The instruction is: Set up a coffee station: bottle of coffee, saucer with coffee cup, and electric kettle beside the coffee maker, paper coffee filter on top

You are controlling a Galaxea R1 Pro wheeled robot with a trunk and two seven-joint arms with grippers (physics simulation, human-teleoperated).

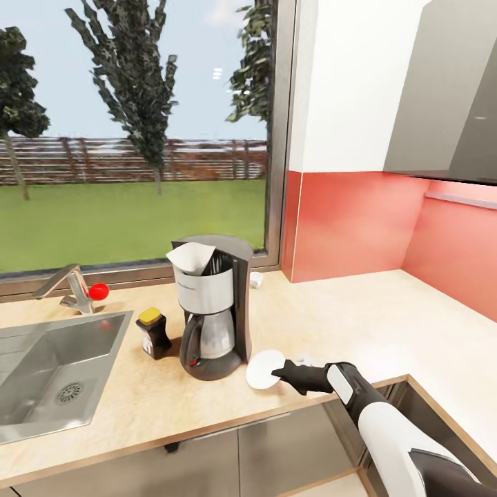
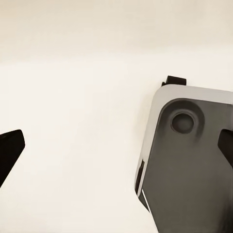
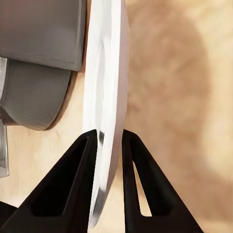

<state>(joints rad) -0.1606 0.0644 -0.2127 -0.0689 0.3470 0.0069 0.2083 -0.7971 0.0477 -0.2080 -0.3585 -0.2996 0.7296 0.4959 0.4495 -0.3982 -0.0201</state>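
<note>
One gripper (image 1: 279,373) clamping saucer (image 1: 266,368), beside coffee maker (image 1: 210,304)

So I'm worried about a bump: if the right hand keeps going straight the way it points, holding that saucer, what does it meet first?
Probably the coffee maker. The right hand, shut on the saucer, points at its base, which sits just beyond the saucer's far edge. The exact gap is hard to judge.

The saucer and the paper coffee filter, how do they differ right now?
The saucer is a flat round plate, pinched at its rim by the right gripper beside the coffee maker; the paper coffee filter is a thin cone, sitting free in the coffee maker's top. The saucer is low at the base, the filter high. Both are white.
</note>
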